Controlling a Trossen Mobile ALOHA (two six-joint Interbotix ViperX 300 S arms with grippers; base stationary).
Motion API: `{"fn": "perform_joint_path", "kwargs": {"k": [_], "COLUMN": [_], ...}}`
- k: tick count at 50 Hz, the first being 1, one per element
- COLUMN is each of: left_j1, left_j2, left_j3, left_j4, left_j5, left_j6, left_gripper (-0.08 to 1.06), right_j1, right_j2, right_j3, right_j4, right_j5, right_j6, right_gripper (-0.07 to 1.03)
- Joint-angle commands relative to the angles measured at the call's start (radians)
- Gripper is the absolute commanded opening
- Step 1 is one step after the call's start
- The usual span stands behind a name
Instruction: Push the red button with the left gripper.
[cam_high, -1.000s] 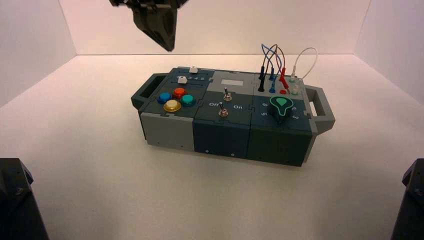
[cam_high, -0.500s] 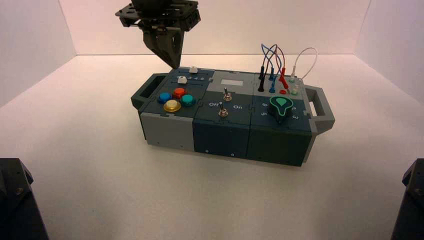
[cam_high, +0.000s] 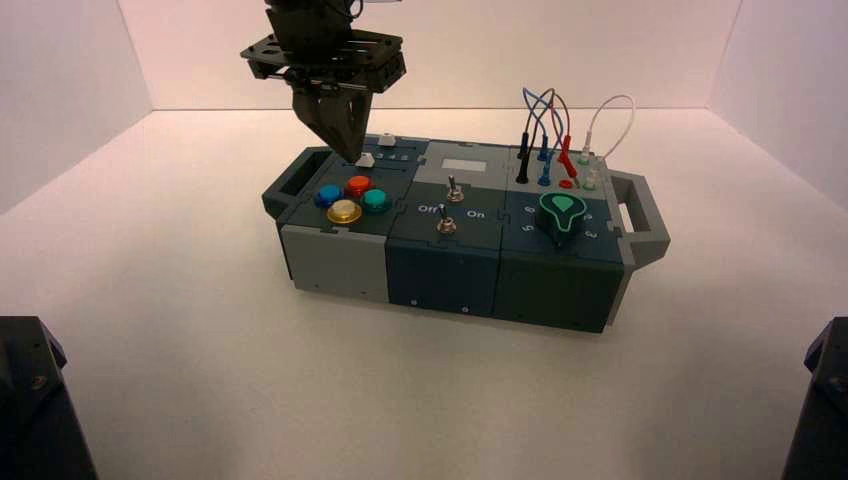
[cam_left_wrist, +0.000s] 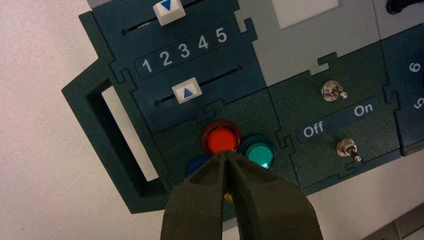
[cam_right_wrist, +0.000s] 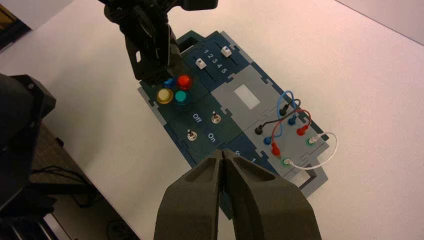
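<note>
- My left gripper hangs in the upper left of the high view, above the back left of the box, fingers pressed together into a point — holding nothing.
- The red button sits on the box's left section, at the back of a cluster with the blue button, yellow button and green button.
- In the left wrist view my tip lies at the red button's edge — contact I cannot tell.
- My right gripper is closed, empty, hovering off to the right of the box.
</note>
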Motion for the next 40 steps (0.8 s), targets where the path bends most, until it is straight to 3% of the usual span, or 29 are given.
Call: {"fn": "perform_joint_path", "kwargs": {"k": [1, 40], "left_j1": [-0.006, -0.015], "left_j2": [-0.008, 0.103], "left_j3": [-0.029, -0.029], "left_j4": [-0.002, -0.002], "left_j5": [-0.006, -0.034], "left_j6": [0.000, 0.009], "left_gripper": [-0.03, -0.03], "right_j1": [0.006, 0.005], "right_j2": [0.000, -0.002], "right_j3": [-0.014, 0.011], "right_j4": [0.003, 0.005], "right_j5": [-0.005, -0.008], "right_j6": [0.002, 0.006], "right_gripper": [-0.02, -0.02]}}
